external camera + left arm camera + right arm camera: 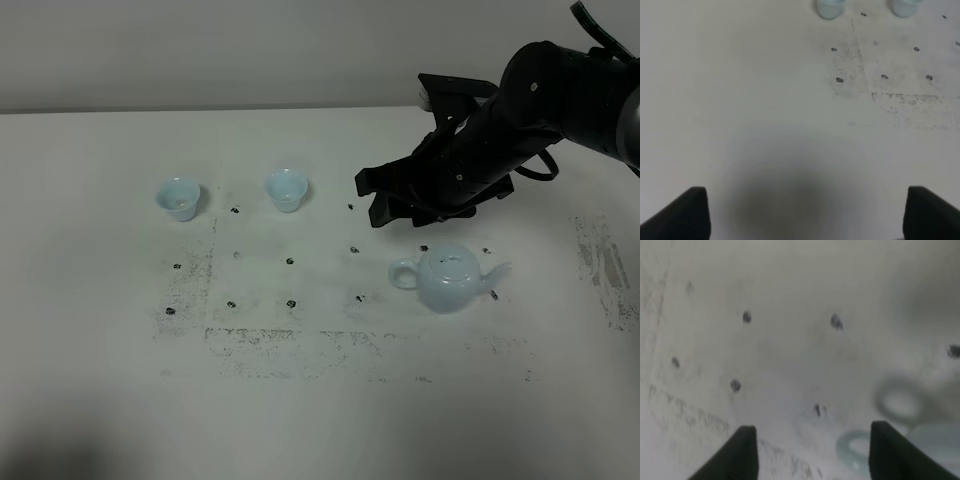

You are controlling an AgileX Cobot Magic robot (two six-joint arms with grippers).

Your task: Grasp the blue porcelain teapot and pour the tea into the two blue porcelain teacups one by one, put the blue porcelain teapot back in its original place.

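The blue porcelain teapot (452,280) stands upright on the white table, lid on, with its loop handle (403,273) to the left and its spout to the right. My right gripper (373,198) hovers open just above and behind the handle side, touching nothing. In the right wrist view its fingers (737,455) frame bare table, with the blurred handle loop (855,450) near the other finger. The two blue porcelain teacups (179,198) (286,190) stand upright at the back left. My left gripper (805,215) is open and empty over bare table, the teacups (830,7) (905,6) far ahead of it.
The white table (100,330) carries small dark marks and a scuffed grid of smudges (290,300) between the cups and the teapot. A worn patch (600,265) lies near the right edge. The back wall runs behind the table.
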